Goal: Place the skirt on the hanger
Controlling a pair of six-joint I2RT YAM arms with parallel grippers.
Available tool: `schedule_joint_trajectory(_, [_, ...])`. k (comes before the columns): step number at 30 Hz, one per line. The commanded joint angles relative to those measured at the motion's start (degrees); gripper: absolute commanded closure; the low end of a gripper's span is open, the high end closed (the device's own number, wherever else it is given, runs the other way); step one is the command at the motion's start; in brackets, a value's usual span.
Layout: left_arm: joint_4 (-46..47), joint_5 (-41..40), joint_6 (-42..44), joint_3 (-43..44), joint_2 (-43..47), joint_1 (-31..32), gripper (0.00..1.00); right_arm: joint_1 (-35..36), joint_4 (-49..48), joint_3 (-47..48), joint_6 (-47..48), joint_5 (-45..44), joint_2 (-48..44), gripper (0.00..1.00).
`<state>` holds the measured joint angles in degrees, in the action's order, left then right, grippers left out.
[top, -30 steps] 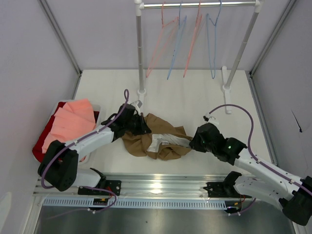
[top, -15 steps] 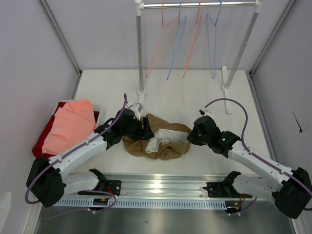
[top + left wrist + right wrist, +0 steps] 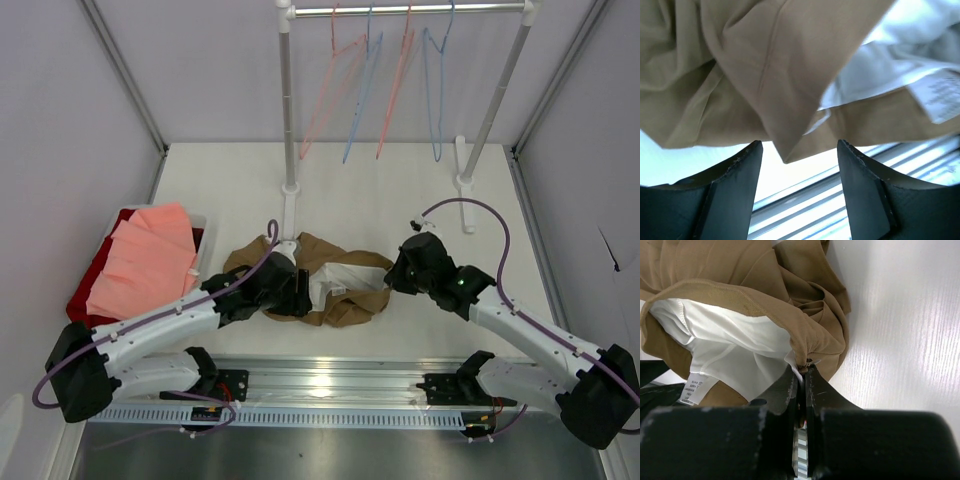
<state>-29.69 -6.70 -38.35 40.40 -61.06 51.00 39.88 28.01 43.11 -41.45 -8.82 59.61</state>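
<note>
The tan-brown skirt (image 3: 340, 275) lies crumpled on the table with its white lining (image 3: 345, 278) showing. My right gripper (image 3: 803, 371) is shut on the skirt's waistband edge (image 3: 810, 352) at its right side. My left gripper (image 3: 797, 150) is open; a tan fold of the skirt (image 3: 775, 75) hangs just above the gap between its jaws, not gripped. In the top view the left gripper (image 3: 300, 297) sits at the skirt's near left edge. A pale-pink hanger (image 3: 330, 85) hangs on the rail at the back.
The rail (image 3: 410, 10) also carries another pink hanger (image 3: 397, 90) and two blue hangers (image 3: 362, 95). A bin (image 3: 199, 224) at the left holds a salmon-pink folded garment (image 3: 145, 255) over red cloth (image 3: 85, 290). The rack's posts stand behind the skirt.
My left gripper has moved from the skirt's far left side down to its near left edge. The skirt has shifted and shows more lining. My right gripper has crept slightly back, and has now closed on the skirt.
</note>
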Motion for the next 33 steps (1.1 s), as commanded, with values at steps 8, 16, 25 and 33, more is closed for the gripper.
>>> schedule_joint_trajectory(8, [2.6,-10.4,-4.3,-0.5,-5.6,1.1,0.37,-0.5,-2.0,2.5,2.2,1.3,-1.3,1.00])
schedule_joint_trajectory(16, [6.9,-7.0,0.4,5.8,-11.5,-1.6,0.86,-7.4,-7.6,2.1,5.2,11.0,-4.7,1.00])
schedule_joint_trajectory(25, [6.7,17.1,5.8,15.5,-0.2,-14.8,1.00,-38.5,-32.5,4.1,-6.0,51.7,-10.0,1.00])
schedule_joint_trajectory(33, [12.0,39.2,0.8,25.2,2.6,-21.6,1.00,-51.6,-62.3,7.1,-33.0,64.0,-3.4,1.00])
